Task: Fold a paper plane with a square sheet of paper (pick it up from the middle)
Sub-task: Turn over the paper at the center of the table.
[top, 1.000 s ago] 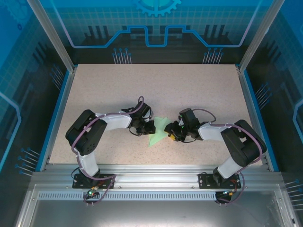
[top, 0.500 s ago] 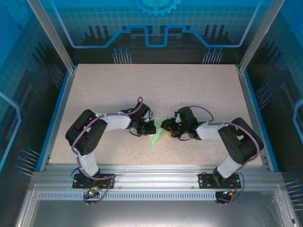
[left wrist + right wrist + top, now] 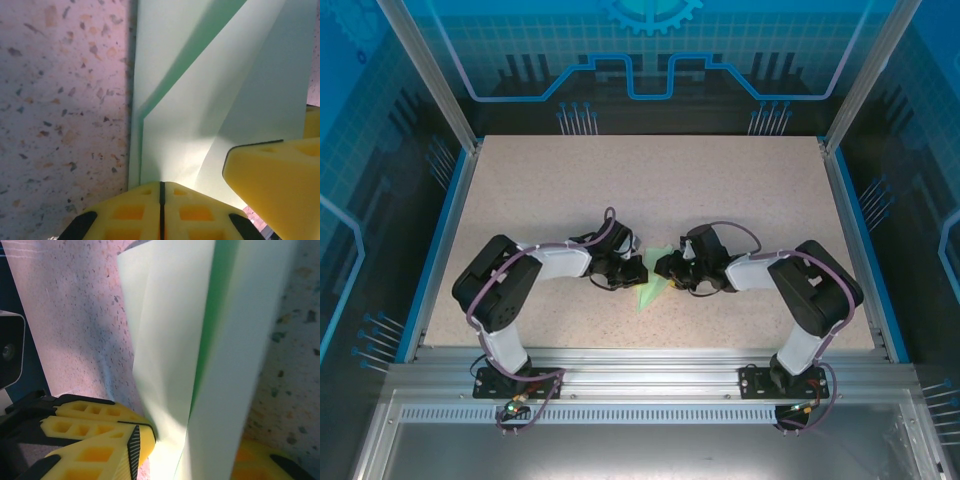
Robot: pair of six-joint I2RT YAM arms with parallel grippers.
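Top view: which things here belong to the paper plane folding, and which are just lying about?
Part of the job:
- green paper, partly folded
- left fingers, shut on it
- right fingers, one on either side of it

Just there, not being worked on:
- speckled table
- blue walls
- metal rail

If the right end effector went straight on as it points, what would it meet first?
The folded green paper, already between its jaws; close behind, probably the left end effector, though depth is unclear.
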